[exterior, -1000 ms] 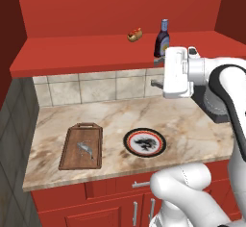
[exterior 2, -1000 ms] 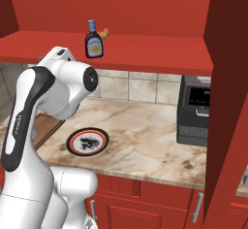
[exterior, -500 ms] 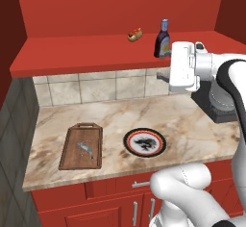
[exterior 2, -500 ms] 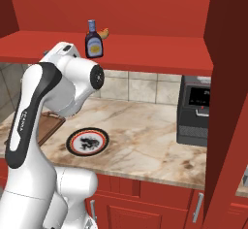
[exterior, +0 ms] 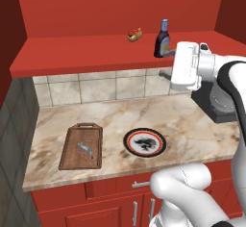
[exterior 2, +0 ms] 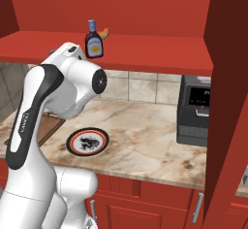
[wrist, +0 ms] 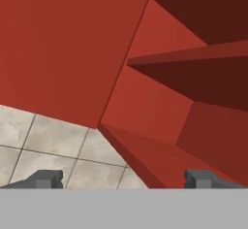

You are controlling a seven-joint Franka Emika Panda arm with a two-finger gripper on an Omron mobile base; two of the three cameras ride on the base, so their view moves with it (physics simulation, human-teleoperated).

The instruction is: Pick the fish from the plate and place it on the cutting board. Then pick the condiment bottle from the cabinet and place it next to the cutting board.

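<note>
Lying on the rectangular dark-brown wooden cutting board (exterior: pixel 81 147), the tiny slender silvery-grey fish (exterior: pixel 85 149) sits near the board's middle, slightly tilted. The board has a raised edge and a handle loop at its far end, and it rests on the left part of the glossy beige marble counter (exterior: pixel 192 120). Just right of it, apart from it, stands the round white plate (exterior: pixel 144 142) with black rim, thin orange ring and black centre motif, with nothing on it.

Above the counter, past a band of pale square wall tiles (exterior: pixel 96 87), the large red cabinet (exterior: pixel 72 53) offers a smooth open shelf. On that shelf stands the small dark purple-brown condiment bottle (exterior: pixel 162 40), upright, narrow-necked with a light blue cap and a pale label. A small yellow-and-red hot dog (exterior: pixel 135 34) lies further back to its left.

Raised to shelf height, the white arm's two-finger gripper (wrist: pixel 123 178) sits just right of the bottle, near but not touching. Its dark fingertips (wrist: pixel 44 178) stand wide apart with nothing between them, facing red cabinet walls and tile. A boxy black appliance (exterior 2: pixel 194 109) sits on the counter's right.
</note>
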